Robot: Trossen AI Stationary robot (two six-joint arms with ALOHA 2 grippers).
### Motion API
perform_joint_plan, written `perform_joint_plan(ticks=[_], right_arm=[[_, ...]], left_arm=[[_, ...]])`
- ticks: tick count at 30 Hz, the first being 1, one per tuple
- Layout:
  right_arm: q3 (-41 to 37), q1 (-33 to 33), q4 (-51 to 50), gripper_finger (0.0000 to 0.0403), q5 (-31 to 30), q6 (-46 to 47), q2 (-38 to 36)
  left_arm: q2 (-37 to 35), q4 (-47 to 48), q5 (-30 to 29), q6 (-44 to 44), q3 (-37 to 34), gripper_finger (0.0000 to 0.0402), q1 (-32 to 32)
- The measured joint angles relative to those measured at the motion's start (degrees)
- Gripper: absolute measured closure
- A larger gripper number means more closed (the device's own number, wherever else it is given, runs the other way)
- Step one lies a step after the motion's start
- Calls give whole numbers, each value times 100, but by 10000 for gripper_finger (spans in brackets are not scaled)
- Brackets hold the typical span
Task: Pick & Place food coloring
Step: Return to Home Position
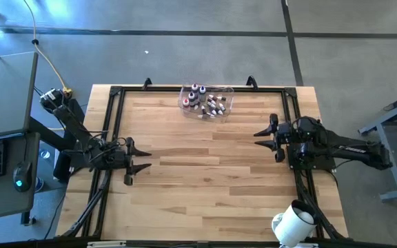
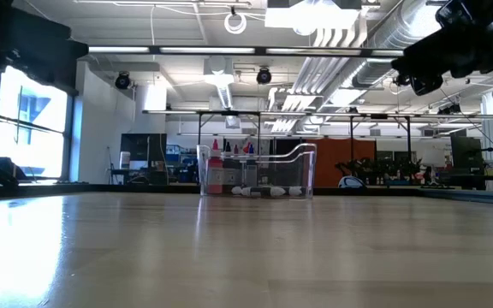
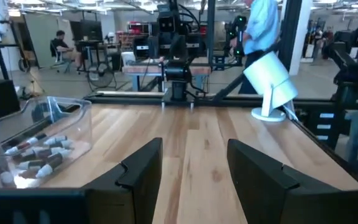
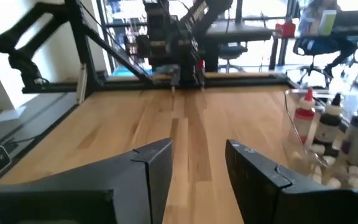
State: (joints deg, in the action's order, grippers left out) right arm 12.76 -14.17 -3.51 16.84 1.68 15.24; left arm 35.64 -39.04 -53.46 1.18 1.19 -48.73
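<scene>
Inside tub (image 1: pixel 228 90), away frm jaws: food coloring (image 1: pixel 204 102)

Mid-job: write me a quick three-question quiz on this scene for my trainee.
1. True or false: the left claw is holding a bottle.
2. Where is the food coloring? A) inside the clear tub; B) loose on the tabletop; C) beside the white cylinder.
3. Fill in: the right claw is ___ (open or shut) and holds nothing.

Key: 1 false; 2 A; 3 open.
</scene>
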Motion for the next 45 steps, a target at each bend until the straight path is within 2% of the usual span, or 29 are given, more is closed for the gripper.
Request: perform_joint_plan(ticks=[4, 7, 9, 13, 16, 21, 27, 39, 42, 45], right_arm=[[-284, 0, 268, 261, 27, -6, -226], [-439, 0, 293, 261, 27, -12, -364], [-488, 0, 303, 261, 27, -14, -418], [-528, 0, 184, 261, 27, -16, -435], [-528, 0, 173, 261, 27, -5, -437], [-528, 0, 164, 261, 27, -11, -435], [-528, 0, 162, 261, 27, -12, -435], [-528, 0, 342, 261, 25, 119, -435], [-528, 0, 499, 261, 26, 132, -435], [-528, 0, 518, 261, 26, 133, -435]], left_arm=[[3, 38, 1, 295, -9, 222, -2], [-180, -178, -335, 908, -13, 222, -2], [-440, -245, -389, 1215, -17, 222, -2], [-1160, 51, 158, 1709, -21, 222, -2], [-1751, 434, 132, 1856, -24, 222, -2], [-2510, 1405, 327, 1460, -28, 222, -2], [-2890, 2730, 339, 163, -30, 222, -2], [-2879, 3157, 334, 23, -35, 222, -2], [-2877, 3177, 557, 3, -35, 222, -2], [-2875, 3221, 1053, -20, -35, 222, -2]])
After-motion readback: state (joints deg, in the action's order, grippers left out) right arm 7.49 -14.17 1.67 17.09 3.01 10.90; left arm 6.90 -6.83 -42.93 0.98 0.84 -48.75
